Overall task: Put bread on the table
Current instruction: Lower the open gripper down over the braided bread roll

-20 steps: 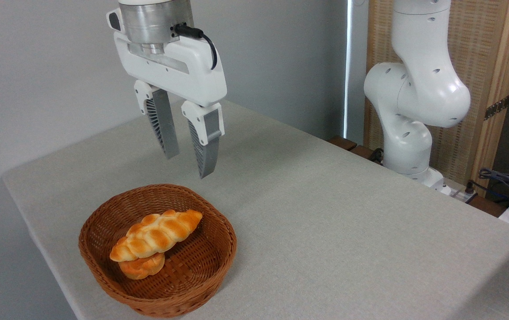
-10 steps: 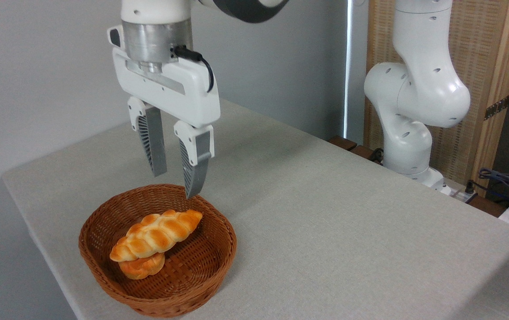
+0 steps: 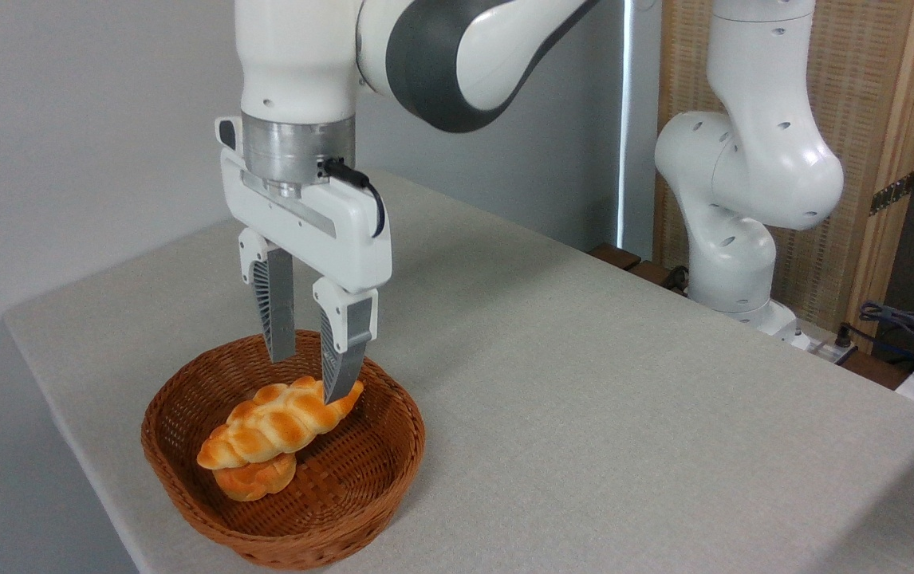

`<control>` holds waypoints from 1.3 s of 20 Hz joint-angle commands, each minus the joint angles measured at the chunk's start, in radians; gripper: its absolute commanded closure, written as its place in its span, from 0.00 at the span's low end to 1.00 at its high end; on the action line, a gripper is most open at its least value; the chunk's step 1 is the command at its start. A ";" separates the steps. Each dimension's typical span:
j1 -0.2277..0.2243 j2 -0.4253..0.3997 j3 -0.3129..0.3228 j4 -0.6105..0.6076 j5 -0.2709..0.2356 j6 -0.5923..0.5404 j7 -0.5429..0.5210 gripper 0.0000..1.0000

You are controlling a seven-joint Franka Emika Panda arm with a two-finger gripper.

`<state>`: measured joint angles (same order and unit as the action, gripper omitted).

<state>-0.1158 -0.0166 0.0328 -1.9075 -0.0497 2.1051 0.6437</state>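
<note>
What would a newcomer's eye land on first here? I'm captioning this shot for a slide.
The white pincer hanging open just over the braided bread, near its upper right end. That golden loaf lies in a brown wicker basket at the table's near left corner, resting on a small round roll. The arm's bulky white base stands at the far right edge.

A table (image 3: 585, 399) draped in light grey-beige cloth carries a brown woven wicker basket (image 3: 361, 510), which stands near its front left edge; the robot's white base (image 3: 744, 311) stands at the far right edge.
</note>
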 commanded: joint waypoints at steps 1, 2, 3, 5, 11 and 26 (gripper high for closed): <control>-0.024 -0.029 0.010 -0.053 -0.048 0.045 0.025 0.00; -0.024 -0.031 0.010 -0.064 -0.076 0.067 0.025 0.00; -0.024 -0.031 0.010 -0.076 -0.097 0.087 0.027 0.00; -0.042 -0.029 0.012 -0.094 -0.105 0.118 0.036 0.00; -0.044 -0.029 0.012 -0.114 -0.107 0.130 0.106 0.00; -0.064 -0.019 0.012 -0.186 -0.105 0.271 0.145 0.00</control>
<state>-0.1633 -0.0186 0.0326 -2.0577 -0.1340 2.3227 0.7630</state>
